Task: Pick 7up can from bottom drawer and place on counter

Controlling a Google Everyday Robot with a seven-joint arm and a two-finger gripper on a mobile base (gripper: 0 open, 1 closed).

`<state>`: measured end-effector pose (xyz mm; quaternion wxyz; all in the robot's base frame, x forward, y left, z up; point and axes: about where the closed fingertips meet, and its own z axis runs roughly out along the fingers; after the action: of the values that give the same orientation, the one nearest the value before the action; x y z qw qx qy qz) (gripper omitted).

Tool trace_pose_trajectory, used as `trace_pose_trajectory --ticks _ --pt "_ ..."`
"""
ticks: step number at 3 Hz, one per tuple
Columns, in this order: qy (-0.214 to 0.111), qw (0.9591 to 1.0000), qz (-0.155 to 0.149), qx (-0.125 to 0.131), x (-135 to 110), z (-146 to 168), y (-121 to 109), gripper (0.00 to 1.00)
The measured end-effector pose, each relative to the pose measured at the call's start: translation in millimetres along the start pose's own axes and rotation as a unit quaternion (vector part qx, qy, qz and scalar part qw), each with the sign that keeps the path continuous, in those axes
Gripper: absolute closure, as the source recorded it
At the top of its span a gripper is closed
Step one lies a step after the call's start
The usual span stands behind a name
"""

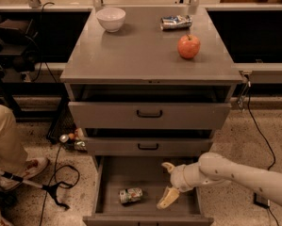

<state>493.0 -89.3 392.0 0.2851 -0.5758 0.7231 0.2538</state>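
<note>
7up can point(131, 195), green-and-white metal, lain in shallow grey bottom drawer point(131, 173) | cream two-finger gripper point(164, 184) at can's 3 o'clock, spread wide, empty | step: reach | next: can to be straddled and gripped

Small green-and-white 7up can point(131, 195) lies in the pulled-out grey bottom drawer point(136, 171), left of the pale two-finger gripper point(162, 185).
The gripper, fingers spread, hangs over the drawer's right half, apart from the can. On the flat grey counter point(145, 55) above: white bowl point(111, 19) far left, crushed silver-and-blue can point(176, 22) far right, round red apple point(189, 46) just nearer.
</note>
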Motion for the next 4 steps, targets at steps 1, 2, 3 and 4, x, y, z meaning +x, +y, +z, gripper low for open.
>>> trace_pose_trajectory --ticks 1,2,3,4 --pt "0.005 0.9996 -0.029 -0.001 17.8 60.7 -6.5 0.00" --pt "-0.004 0.9996 -0.023 -0.018 38.7 117.2 -5.0 0.00" --pt "-0.004 0.9996 -0.023 -0.018 38.7 117.2 -5.0 0.00" --pt "-0.014 0.9989 -0.043 -0.016 40.1 130.6 -7.0 0.00"
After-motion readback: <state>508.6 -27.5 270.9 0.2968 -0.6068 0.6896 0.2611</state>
